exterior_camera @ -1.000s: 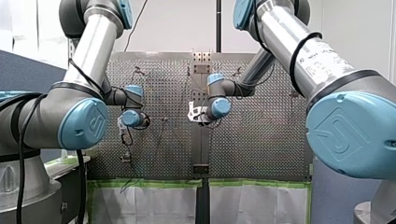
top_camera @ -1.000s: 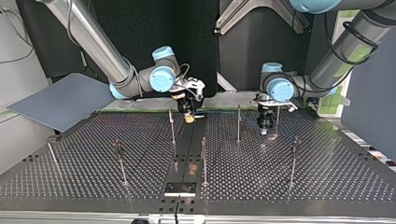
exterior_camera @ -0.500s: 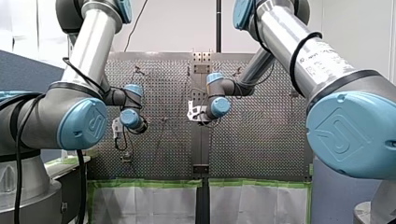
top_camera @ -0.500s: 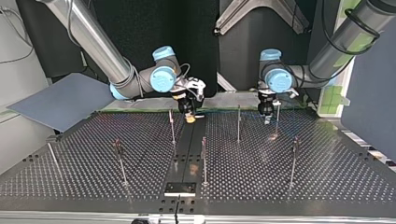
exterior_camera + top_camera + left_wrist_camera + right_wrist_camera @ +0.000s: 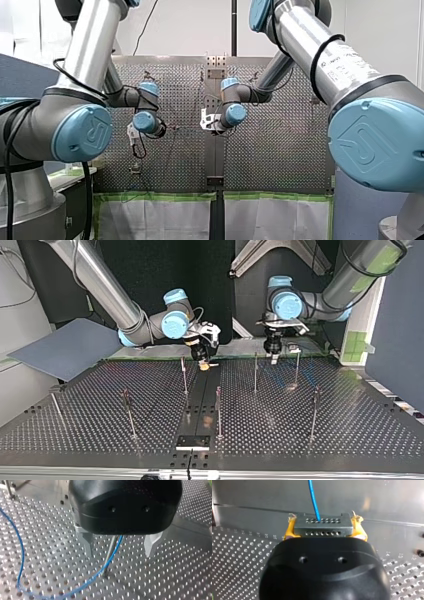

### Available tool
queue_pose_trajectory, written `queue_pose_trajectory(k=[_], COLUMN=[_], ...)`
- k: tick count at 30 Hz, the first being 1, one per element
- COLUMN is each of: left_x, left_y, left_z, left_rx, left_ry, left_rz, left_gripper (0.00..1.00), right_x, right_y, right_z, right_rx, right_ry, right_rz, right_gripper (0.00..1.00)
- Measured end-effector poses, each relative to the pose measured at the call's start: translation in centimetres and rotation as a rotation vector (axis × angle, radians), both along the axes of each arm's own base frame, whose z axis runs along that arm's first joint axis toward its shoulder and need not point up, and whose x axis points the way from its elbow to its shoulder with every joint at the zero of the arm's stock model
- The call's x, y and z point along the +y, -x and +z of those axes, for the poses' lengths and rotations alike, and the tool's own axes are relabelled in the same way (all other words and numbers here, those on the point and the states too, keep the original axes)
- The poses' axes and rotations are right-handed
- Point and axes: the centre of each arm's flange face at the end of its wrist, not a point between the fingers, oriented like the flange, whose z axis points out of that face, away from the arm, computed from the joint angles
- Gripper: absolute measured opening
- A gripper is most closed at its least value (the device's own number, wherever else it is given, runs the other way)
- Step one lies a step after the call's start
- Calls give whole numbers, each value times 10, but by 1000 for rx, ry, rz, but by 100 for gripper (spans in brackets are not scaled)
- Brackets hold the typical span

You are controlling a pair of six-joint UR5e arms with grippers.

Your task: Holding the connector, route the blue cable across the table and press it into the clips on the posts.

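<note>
Connector (image 5: 323, 526) one, blue cable (image 5: 314, 498) one

A thin metal post (image 5: 108, 560) stands on the holed metal table (image 5: 175, 575) between the fingers of my left gripper (image 5: 120, 554), the blue cable (image 5: 22, 552) beside it. The grey block connector (image 5: 322, 525) sits in my right gripper (image 5: 324, 530).

**Robotics laboratory test cell.** Two silver-and-blue jointed industrial arms (image 5: 100, 282) overhang a perforated metal table (image 5: 100, 430) studded with thin upright metal posts (image 5: 218, 412). In the top view a black backdrop (image 5: 210, 280) closes 12 o'clock and a grey flat panel (image 5: 65, 347) lies at 9 o'clock. In the front view, green tape (image 5: 160, 196) edges white sheeting (image 5: 270, 220) at 6 o'clock.
</note>
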Motion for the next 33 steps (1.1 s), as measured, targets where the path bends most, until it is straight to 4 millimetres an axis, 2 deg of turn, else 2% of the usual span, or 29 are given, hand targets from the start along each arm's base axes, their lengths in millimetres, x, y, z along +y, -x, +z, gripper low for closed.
queue_pose_trajectory(k=[10, 21, 26, 33], left_x=[-32, -77, -96, -105], left_y=[26, 45, 45, 32], left_z=[7, 45, 47, 35], left_rx=[3, -120, -114, -93], left_ry=[-3, 90, 90, 50], left_rz=[-47, -130, -170, -152], left_gripper=[100, 100, 100, 100], right_x=[-1, -4, -7, -13], right_y=[1, 3, 5, 10], right_z=[0, 1, 2, 2], right_rx=[0, -2, -4, -5], right_ry=[0, -1, 0, 0], right_rz=[-2, -8, -13, -24], right_gripper=[0, 0, 0, 0])
